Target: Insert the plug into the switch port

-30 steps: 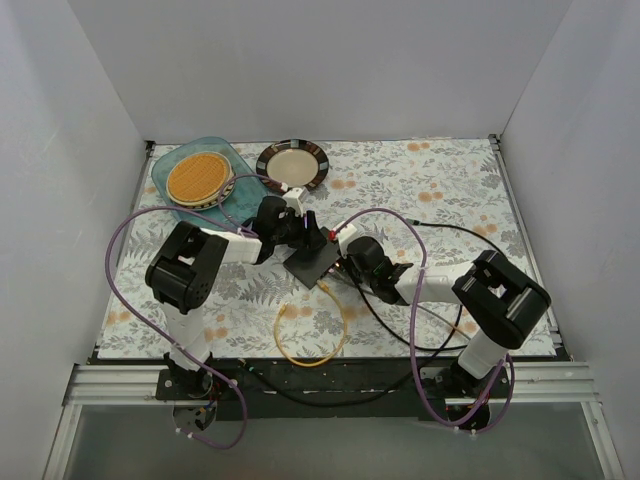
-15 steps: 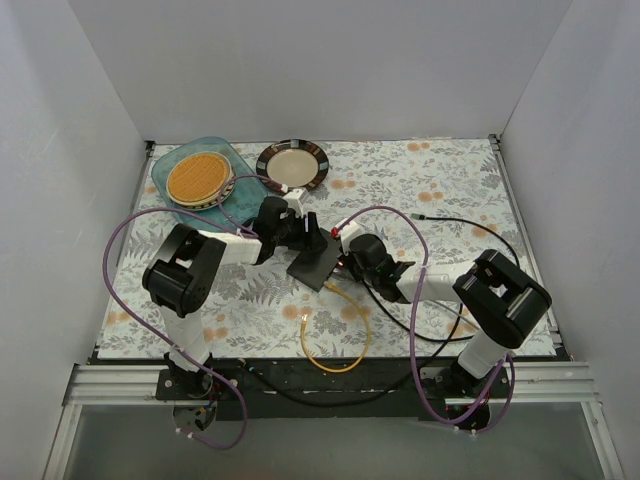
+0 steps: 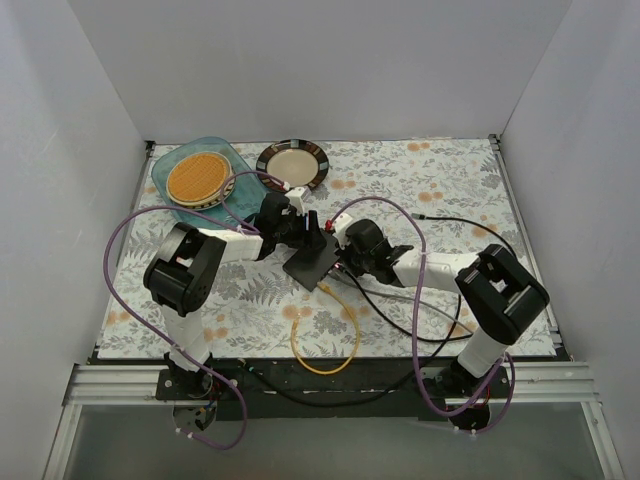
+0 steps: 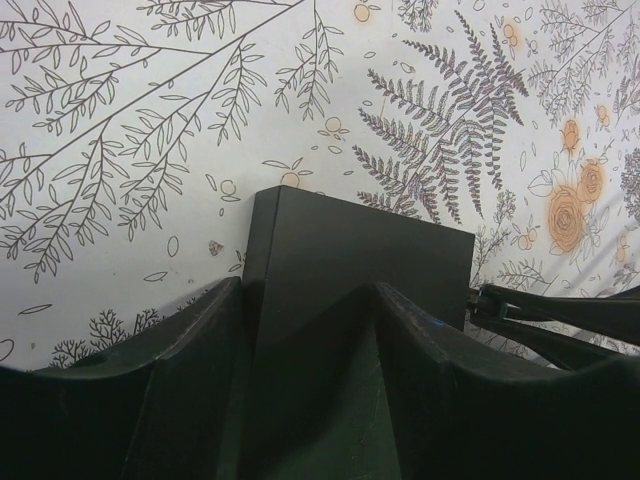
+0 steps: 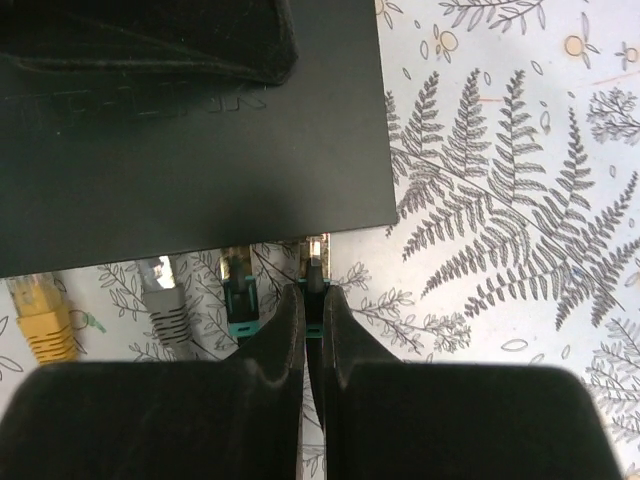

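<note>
The yellow cable [image 3: 320, 371] loop has slid left. Its plug [image 5: 40, 310] sits at the switch [image 5: 200, 170] edge, seating unclear; right tool [image 5: 313, 293] pinches another connector [image 5: 316, 255], left tool [image 4: 308, 300] clamps the switch.

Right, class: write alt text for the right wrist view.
Black fingers pinch a clear-tipped teal plug at the edge of a flat dark grey box; another teal plug, a grey plug and a yellow plug sit alongside, over fern-printed cloth.

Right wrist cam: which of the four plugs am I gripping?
The rightmost, pale-tipped plug, pinched in the right gripper. The yellow plug, grey plug and teal plug lie left of it, ungripped.
</note>
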Motion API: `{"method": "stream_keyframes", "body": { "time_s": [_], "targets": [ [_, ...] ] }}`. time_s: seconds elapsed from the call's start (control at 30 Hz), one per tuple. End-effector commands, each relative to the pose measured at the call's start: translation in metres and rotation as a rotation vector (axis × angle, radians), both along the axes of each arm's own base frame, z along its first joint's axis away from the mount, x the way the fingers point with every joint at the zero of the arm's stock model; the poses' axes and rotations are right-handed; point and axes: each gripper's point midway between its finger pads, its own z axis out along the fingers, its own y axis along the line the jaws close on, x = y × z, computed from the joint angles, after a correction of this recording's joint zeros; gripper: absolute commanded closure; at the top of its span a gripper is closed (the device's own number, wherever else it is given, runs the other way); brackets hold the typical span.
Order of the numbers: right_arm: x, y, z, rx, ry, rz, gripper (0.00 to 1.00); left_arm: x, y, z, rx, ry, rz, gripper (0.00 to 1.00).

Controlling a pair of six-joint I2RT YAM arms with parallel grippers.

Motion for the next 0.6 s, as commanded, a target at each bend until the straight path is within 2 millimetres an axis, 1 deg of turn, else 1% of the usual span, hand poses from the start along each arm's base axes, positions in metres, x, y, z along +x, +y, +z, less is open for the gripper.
{"method": "stream_keyframes", "body": {
  "time_s": [0.0,0.13,0.2,0.23,0.3,0.37,0.4,0.47,0.5,0.53,0.57],
  "targets": [
    [0.037,0.117,0.147,0.504,-0.256,0.22,0.99,-0.128,-0.048,-0.018,-0.118,0.377,-0.362,0.49],
    [0.046,0.11,0.143,0.529,-0.248,0.165,0.99,-0.133,-0.048,-0.016,-0.124,0.381,-0.374,0.51],
    [0.051,0.105,0.142,0.535,-0.261,0.127,0.99,-0.136,-0.048,-0.016,-0.125,0.386,-0.378,0.51],
    [0.054,0.103,0.147,0.551,-0.274,0.112,0.99,-0.137,-0.048,-0.015,-0.126,0.385,-0.381,0.51],
    [0.057,0.101,0.145,0.555,-0.277,0.091,0.99,-0.143,-0.05,-0.015,-0.126,0.393,-0.393,0.53],
    [0.058,0.102,0.151,0.577,-0.294,0.091,0.99,-0.149,-0.052,-0.016,-0.124,0.398,-0.406,0.53],
    [0.063,0.099,0.154,0.578,-0.313,0.065,0.99,-0.151,-0.053,-0.016,-0.123,0.4,-0.413,0.53],
    [0.067,0.1,0.158,0.591,-0.328,0.06,0.99,-0.157,-0.056,-0.016,-0.121,0.407,-0.427,0.54],
    [0.069,0.104,0.167,0.604,-0.34,0.068,0.99,-0.16,-0.057,-0.016,-0.12,0.409,-0.434,0.54],
    [0.072,0.106,0.165,0.6,-0.34,0.069,0.99,-0.162,-0.059,-0.017,-0.119,0.41,-0.442,0.54],
    [0.074,0.108,0.167,0.604,-0.346,0.072,0.99,-0.165,-0.061,-0.016,-0.119,0.41,-0.453,0.54]
  ]
}}
